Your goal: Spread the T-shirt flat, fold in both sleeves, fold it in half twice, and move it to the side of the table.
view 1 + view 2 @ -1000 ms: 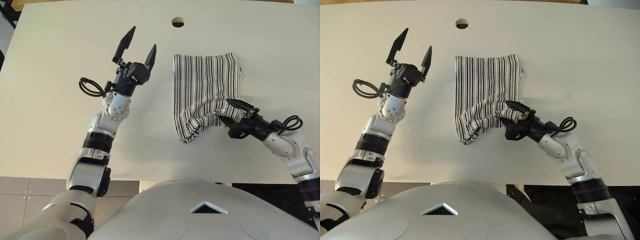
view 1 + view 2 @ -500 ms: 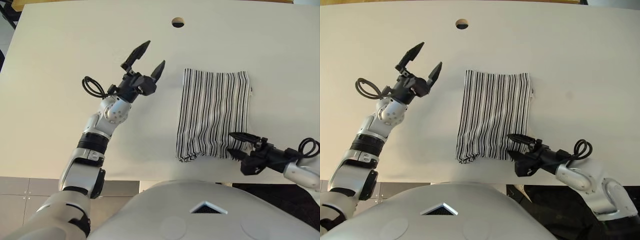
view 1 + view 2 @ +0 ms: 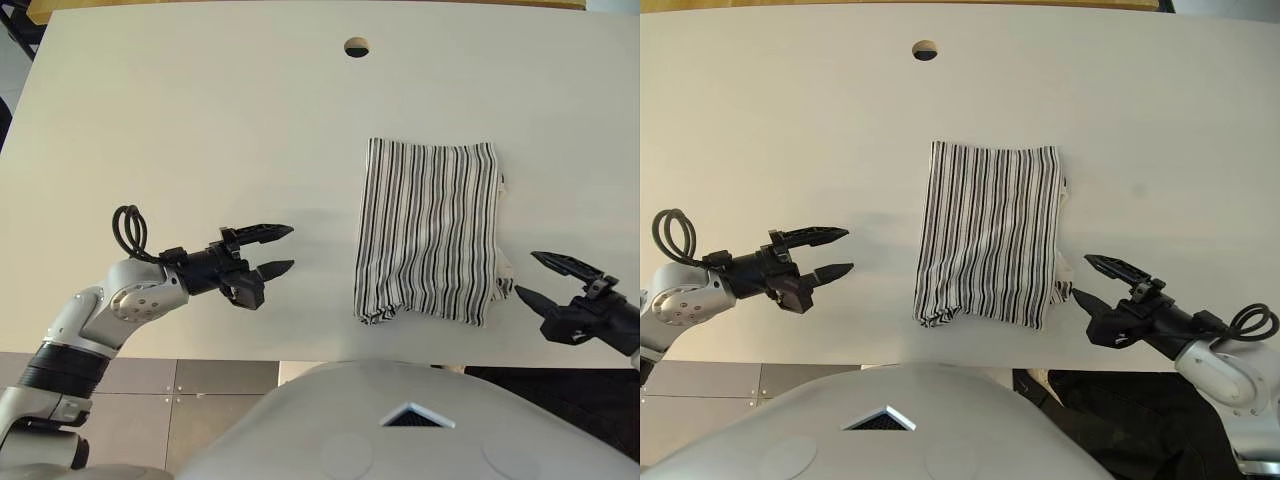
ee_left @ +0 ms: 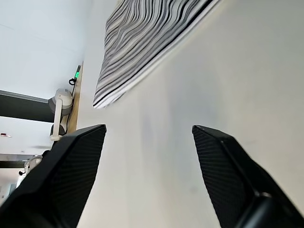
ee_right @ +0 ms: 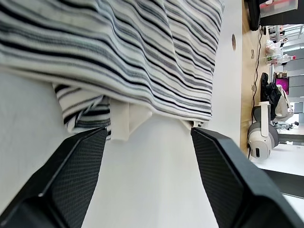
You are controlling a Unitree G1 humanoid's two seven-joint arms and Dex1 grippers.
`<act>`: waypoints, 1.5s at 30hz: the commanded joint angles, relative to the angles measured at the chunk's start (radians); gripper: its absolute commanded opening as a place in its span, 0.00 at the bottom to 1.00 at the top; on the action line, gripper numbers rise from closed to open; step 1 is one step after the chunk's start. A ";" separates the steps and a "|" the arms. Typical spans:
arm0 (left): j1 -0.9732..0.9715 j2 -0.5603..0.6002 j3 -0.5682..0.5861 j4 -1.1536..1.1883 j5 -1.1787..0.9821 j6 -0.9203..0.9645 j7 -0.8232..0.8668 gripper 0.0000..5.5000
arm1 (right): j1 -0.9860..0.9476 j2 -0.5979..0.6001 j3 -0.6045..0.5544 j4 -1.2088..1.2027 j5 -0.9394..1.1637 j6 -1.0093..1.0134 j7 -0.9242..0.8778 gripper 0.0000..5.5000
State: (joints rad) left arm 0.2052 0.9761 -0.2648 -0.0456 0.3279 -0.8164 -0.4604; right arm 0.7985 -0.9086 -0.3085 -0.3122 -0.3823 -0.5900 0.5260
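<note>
We see the right end effector [image 3: 526, 273] has moved clear: a second ago its part-open fingers were at the near edge of the striped T-shirt [image 3: 428, 232], which lay bunched, half a second ago it was drawing that edge toward the near side of the worktop [image 3: 200, 120], and now it sits just beside the shirt's near right corner, clear of the cloth; the shirt has slid a little to the right and now lies as a flat folded rectangle, right of centre and close to the near edge, well short of the cable hole [image 3: 355, 46]; the left end effector [image 3: 290, 248] has drawn back from beside the shirt to the near left, well apart from it; we judge the folding is not yet done, as the near left corner stays curled and a pale strip pokes out along the right edge; both end effectors are part open and empty, the left pointing toward the shirt over bare worktop, the right with its fingers [image 5: 223, 180] framing the shirt's hem without touching it
</note>
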 commanded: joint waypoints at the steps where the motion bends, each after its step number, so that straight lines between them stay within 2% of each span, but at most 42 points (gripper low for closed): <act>1: 0.005 -0.018 -0.057 -0.023 0.004 0.022 -0.079 0.74 | -0.024 -0.021 0.012 0.060 -0.109 0.020 0.011 0.59; 5: -0.008 -0.039 -0.119 -0.009 0.020 0.015 -0.144 0.76 | -0.039 -0.032 0.059 0.082 -0.169 0.015 0.030 0.59; 11: -0.019 -0.092 -0.206 -0.020 0.025 0.001 -0.198 0.76 | -0.036 -0.054 0.141 0.024 -0.133 -0.028 0.084 0.59; 19: -0.141 -0.213 -0.284 0.080 0.111 -0.030 -0.190 0.76 | -0.215 -0.070 0.255 0.050 -0.131 -0.030 0.112 0.59; 29: -0.234 -0.317 -0.338 0.214 0.231 -0.084 -0.109 0.76 | -0.269 -0.104 0.299 0.081 -0.121 -0.049 0.128 0.59; 33: -0.240 -0.322 -0.378 0.237 0.224 -0.112 -0.120 0.66 | -0.266 -0.123 0.298 0.082 -0.095 -0.070 0.132 0.48; 41: -0.238 -0.284 -0.423 0.257 0.197 -0.154 -0.148 0.38 | -0.304 -0.126 0.314 0.117 -0.078 -0.087 0.127 0.19; 45: -0.242 -0.280 -0.432 0.270 0.198 -0.156 -0.154 0.30 | -0.323 -0.126 0.323 0.137 -0.076 -0.085 0.124 0.07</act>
State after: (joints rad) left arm -0.0624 0.6572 -0.6653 0.1689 0.4629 -1.0030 -0.5600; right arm 0.4920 -1.0211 0.0096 -0.1847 -0.4658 -0.6777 0.6418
